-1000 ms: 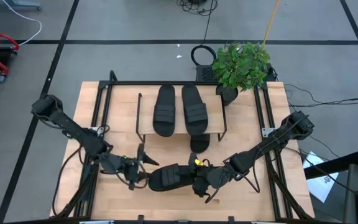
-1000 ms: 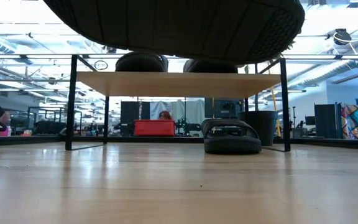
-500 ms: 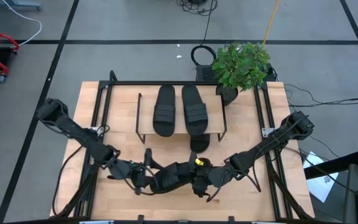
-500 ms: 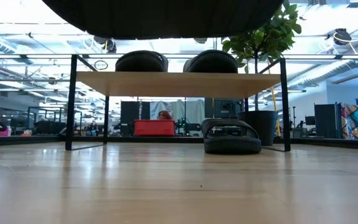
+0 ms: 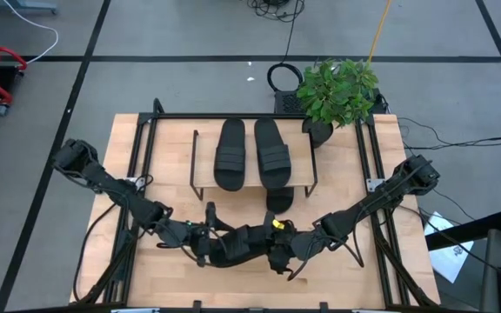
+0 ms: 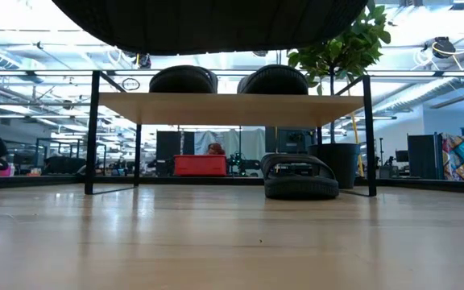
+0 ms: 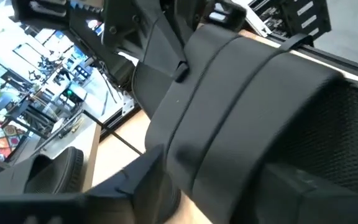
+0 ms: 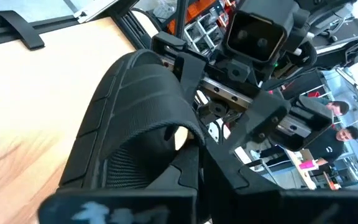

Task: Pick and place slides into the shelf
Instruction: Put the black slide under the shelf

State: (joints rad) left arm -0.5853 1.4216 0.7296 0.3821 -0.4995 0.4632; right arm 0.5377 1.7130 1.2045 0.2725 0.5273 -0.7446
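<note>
The right gripper (image 5: 277, 252) is clamped on one end of a black slide (image 5: 243, 246), its fingers pinching the sandal near the wide ribbed strap (image 8: 143, 99), as the right wrist view shows from close up. The left gripper (image 5: 205, 246) meets the same slide from the other end; its fingers reach around the sandal, but whether they have closed on it or only bracket it cannot be told. In the left wrist view the ribbed strap and textured sole fill the middle and right of the picture. The held slide hangs in the air above the near edge of the table (image 5: 355, 278), roughly midway along that edge; in the low view its dark underside (image 6: 216, 20) spans the top of the frame with nothing beneath it touching the wood. Both arms slope in from the table's left and right edges to meet at it. Toward the far edge stands the shelf (image 5: 203, 178), a light plank on thin black wire legs. Two slides (image 5: 230, 154) lie side by side on its top. A fourth slide (image 6: 300, 177) sits on the table under the shelf, close to its right legs. A potted plant (image 5: 337, 89) stands at the far right corner of the table, just beside the shelf. People show in the room beyond.
</note>
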